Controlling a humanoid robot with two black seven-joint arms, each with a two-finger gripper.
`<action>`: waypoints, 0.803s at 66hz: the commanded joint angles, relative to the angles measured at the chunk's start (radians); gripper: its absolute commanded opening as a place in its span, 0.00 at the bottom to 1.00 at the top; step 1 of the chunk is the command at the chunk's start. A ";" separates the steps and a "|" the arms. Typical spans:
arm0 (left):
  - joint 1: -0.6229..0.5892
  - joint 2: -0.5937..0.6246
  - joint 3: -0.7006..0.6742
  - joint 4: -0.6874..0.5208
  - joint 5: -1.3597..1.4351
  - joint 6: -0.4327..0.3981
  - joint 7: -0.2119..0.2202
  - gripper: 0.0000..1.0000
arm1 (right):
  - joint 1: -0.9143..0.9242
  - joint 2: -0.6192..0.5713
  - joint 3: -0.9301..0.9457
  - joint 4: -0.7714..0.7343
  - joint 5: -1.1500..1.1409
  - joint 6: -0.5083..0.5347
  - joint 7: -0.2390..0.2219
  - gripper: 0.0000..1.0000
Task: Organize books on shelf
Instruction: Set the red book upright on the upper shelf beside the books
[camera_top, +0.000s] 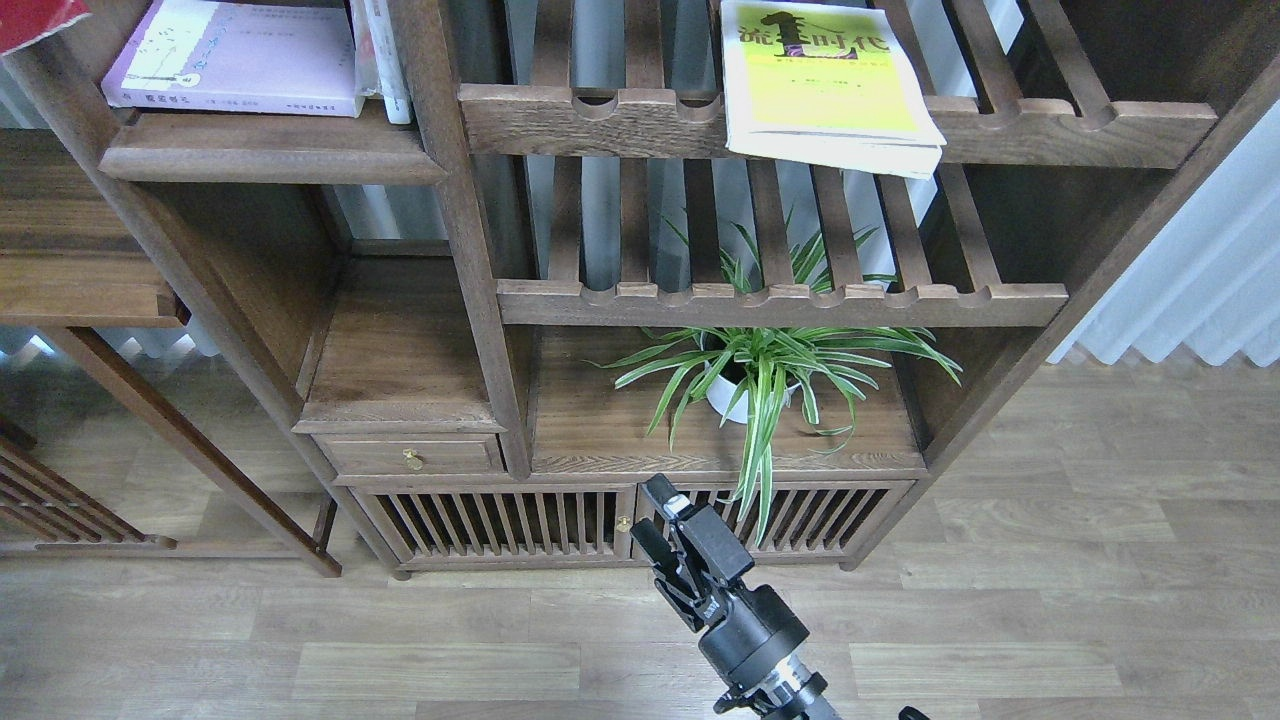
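Dark-brown wood fills my head view: the shelf (270, 160), a solid board with a thick rounded front edge, sits at the upper left of the bookcase. On it lies the lavender book (235, 58), flat, spine along the board's front edge, with white-spined upright books (385, 55) just beside its right end. A corner of the red book (35, 18) shows at the view's top left corner, left of the shelf. The yellow-green book (825, 85) lies flat on the upper slatted rack (1050, 130), overhanging its scalloped front rail. My right gripper (660, 535) hangs low before the cabinet doors, near the potted plant (765, 375), holding nothing; its fingers are wide apart.
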 joint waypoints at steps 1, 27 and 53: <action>-0.055 -0.064 0.010 0.000 0.041 0.000 0.000 0.00 | 0.000 0.000 -0.001 0.000 0.000 0.000 0.000 0.99; -0.187 -0.288 0.010 0.076 0.193 0.000 0.000 0.00 | -0.005 0.000 0.000 0.000 0.000 0.000 0.000 0.99; -0.333 -0.422 0.012 0.227 0.297 0.000 0.000 0.00 | -0.006 0.000 0.000 0.000 0.000 0.000 0.000 0.99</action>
